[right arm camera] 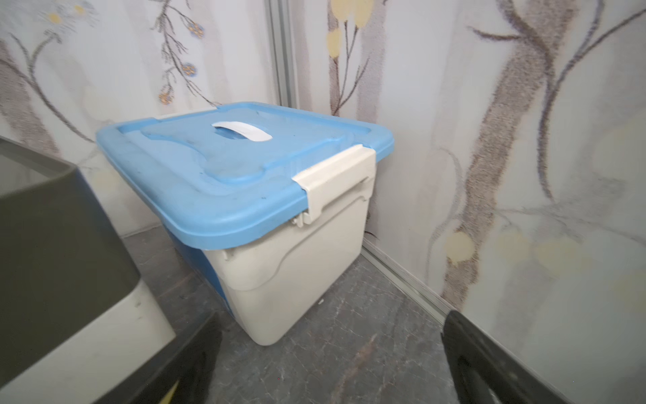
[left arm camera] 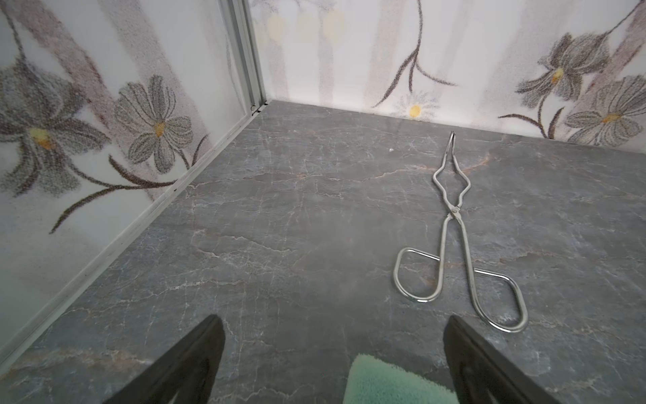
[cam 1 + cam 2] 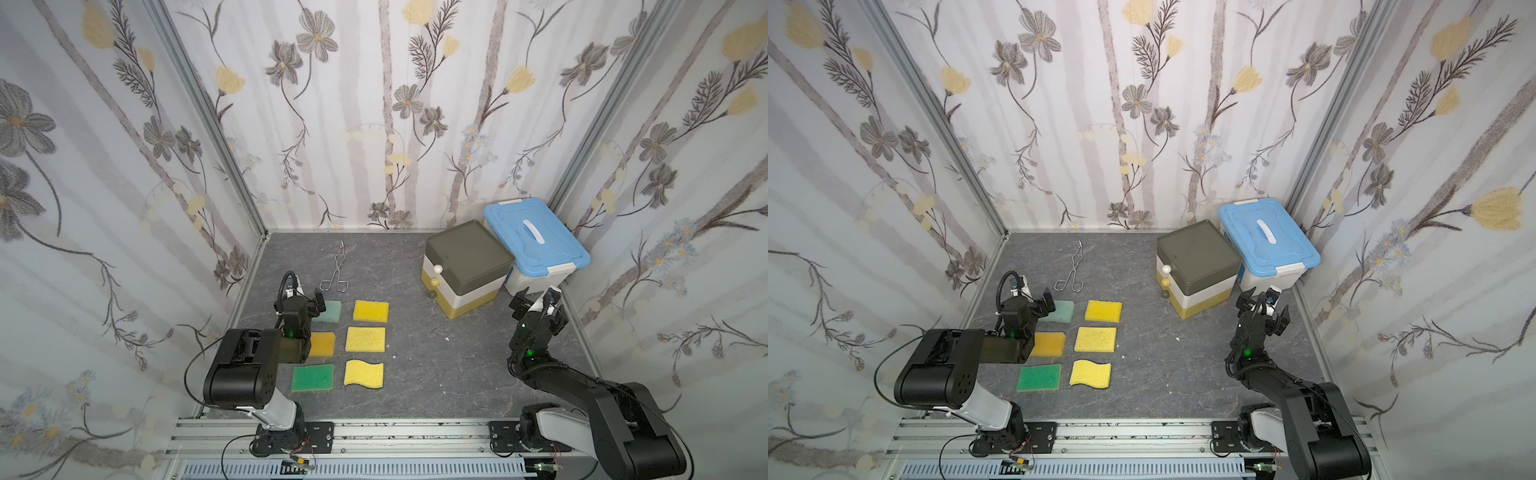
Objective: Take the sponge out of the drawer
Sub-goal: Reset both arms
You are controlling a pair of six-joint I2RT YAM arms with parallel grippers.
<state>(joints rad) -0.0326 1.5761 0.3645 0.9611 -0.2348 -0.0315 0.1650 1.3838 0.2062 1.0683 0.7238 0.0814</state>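
The drawer unit (image 3: 467, 266) is a small chest with an olive top and three round knobs on its front. It stands at the back right in both top views (image 3: 1198, 262), and all its drawers look shut. The sponge is hidden inside. My right gripper (image 3: 538, 306) hovers open and empty just right of the chest, facing the blue-lidded box. In the right wrist view the chest's corner (image 1: 52, 227) fills one side, with bare floor between the fingertips of the right gripper (image 1: 332, 318). My left gripper (image 3: 305, 297) is open and empty far to the left, over a mint foam piece (image 2: 391, 384).
A blue-lidded white box (image 3: 536, 241) sits against the chest in the back right corner. Metal tongs (image 3: 336, 270) lie at the back left. Several flat foam rectangles (image 3: 365, 339), yellow, orange and green, lie in rows beside the left arm. Walls close three sides.
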